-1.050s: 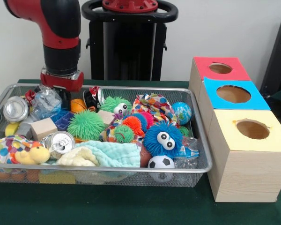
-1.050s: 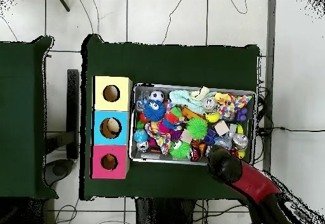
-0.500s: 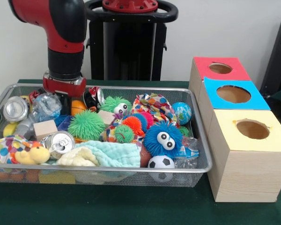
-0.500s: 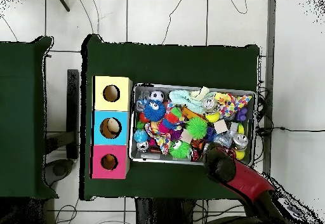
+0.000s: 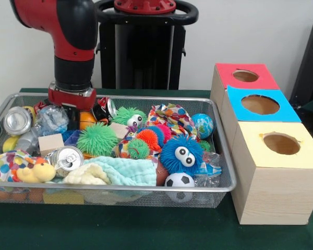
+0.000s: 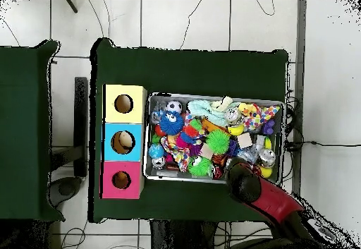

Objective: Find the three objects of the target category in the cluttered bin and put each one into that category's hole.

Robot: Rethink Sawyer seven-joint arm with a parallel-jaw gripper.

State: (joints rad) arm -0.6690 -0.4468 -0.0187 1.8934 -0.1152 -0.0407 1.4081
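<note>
A table draped in dark green cloth [image 5: 146, 229] stands before a pale wall, carrying a wire-mesh bin [image 5: 219, 156] and, just beside it, a row of three wooden boxes. The gripper [image 5: 73, 112] of the red and black arm [image 5: 73, 47] is lowered into the bin's far corner, its tips sunk among the clutter between a crumpled clear plastic bottle [image 5: 51, 119] and an orange ball [image 5: 86, 119]; whether the fingers are spread, closed or gripping anything cannot be told, since the wrist flange and surrounding objects hide them, and in the overhead view the arm [image 6: 271, 200] covers the gripper. The low posture suggests a probing or picking step at this corner rather than a transfer. Outward lie a wooden block [image 5: 50, 142], a green spiky ball [image 5: 96, 139], crushed cans [image 5: 16, 121], a blue googly-eyed fuzzy ball [image 5: 181, 154], a small football [image 5: 178, 181] and a pale green cloth [image 5: 120, 171], piled so that lower items are only partly seen. The boxes are topped red [image 5: 245, 76], blue [image 5: 260, 104] and yellow [image 5: 281, 143], each with a round hole facing up, placed alongside the bin presumably to keep transfers short. The target category is not indicated, so which three objects are sought cannot be identified; the overhead view shows something pale inside the blue-topped hole [image 6: 123, 142], too small to name.
</note>
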